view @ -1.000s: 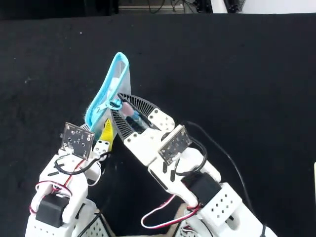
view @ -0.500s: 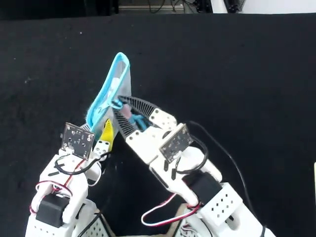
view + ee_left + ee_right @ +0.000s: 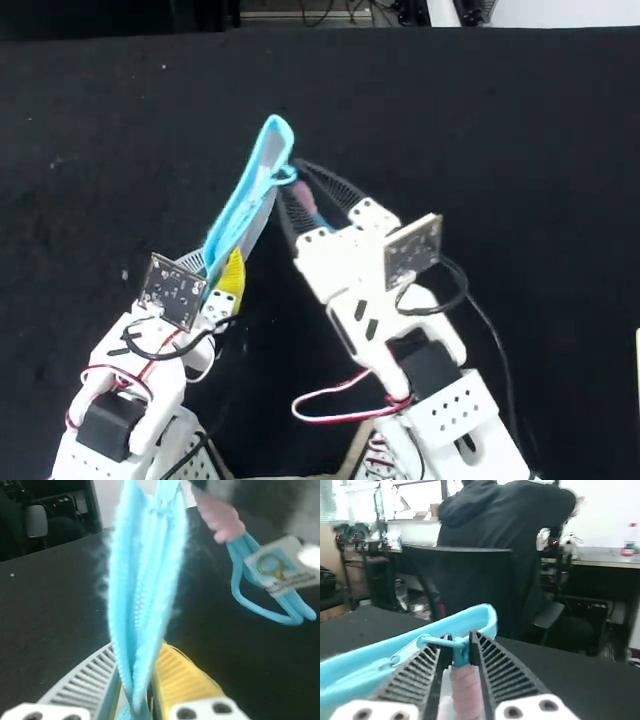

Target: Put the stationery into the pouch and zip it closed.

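Note:
A light blue pouch (image 3: 247, 205) stands on edge above the black table, its zipper side up. My left gripper (image 3: 222, 276), with one yellow finger, is shut on the pouch's near end (image 3: 137, 680). My right gripper (image 3: 297, 195) is shut on the blue zipper pull (image 3: 456, 647) near the pouch's far end (image 3: 480, 616). A pink tab and a blue loop with a tag (image 3: 274, 575) hang from the pull. I cannot tell what lies inside the pouch.
The black table (image 3: 500, 150) stretches around both arms. A red and white cable (image 3: 335, 400) loops below the right arm. Behind the table stands a dark chair (image 3: 470, 580) with a person in dark clothes.
The right gripper has drawn the zipper pull along the pouch toward its far end. The pouch has shifted to the right, and the right arm has stretched farther out.

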